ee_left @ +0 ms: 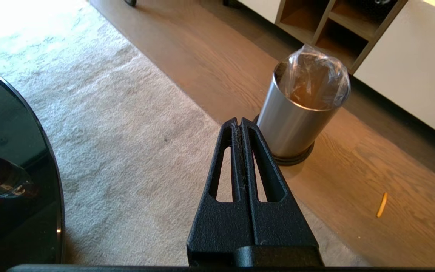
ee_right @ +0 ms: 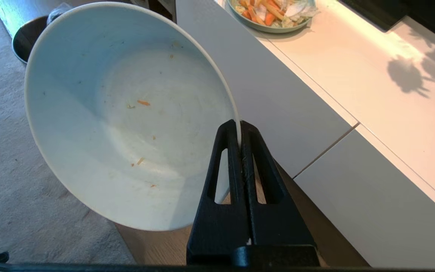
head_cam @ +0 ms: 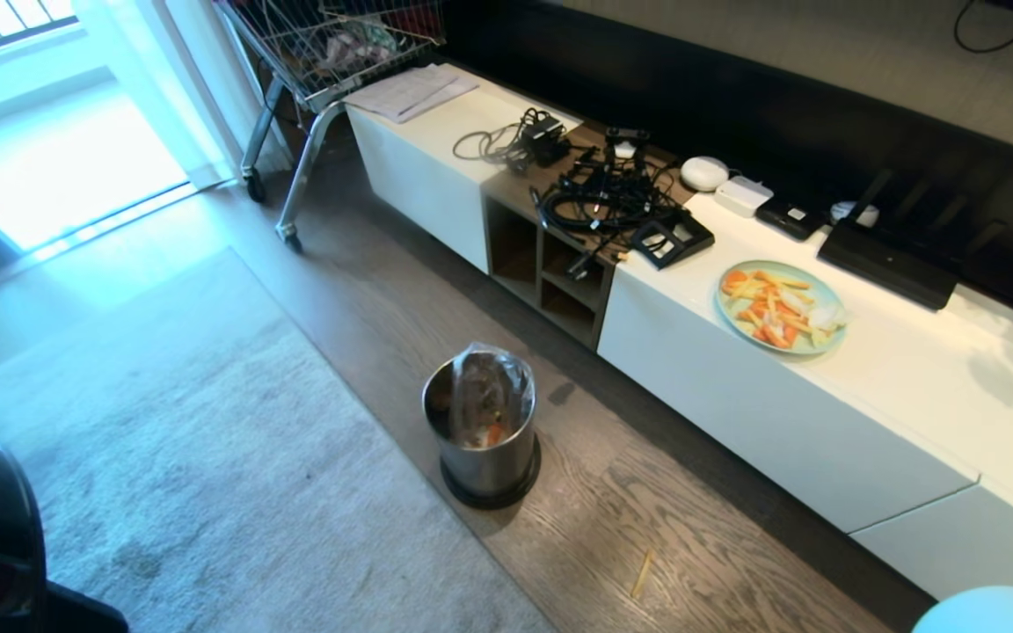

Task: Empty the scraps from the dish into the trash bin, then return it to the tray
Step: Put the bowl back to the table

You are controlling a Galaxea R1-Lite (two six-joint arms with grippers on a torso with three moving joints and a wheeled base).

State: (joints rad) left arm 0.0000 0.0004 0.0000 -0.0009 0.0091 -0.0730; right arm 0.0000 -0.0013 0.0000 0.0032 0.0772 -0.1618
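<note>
One step is done — the right claw [ee_right: 240,130] pinches the emptied dish [ee_right: 127,113] by its rim, so next it needs carrying to the tray, which is not in view.

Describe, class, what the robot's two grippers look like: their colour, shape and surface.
Both the left gripper and the right gripper look alike: matte black, grainy-textured plastic. Each has two long fingers tapering to a narrow tip, each pierced by a slim elongated slot, rising from a broad black base. No cables or markings show.
</note>
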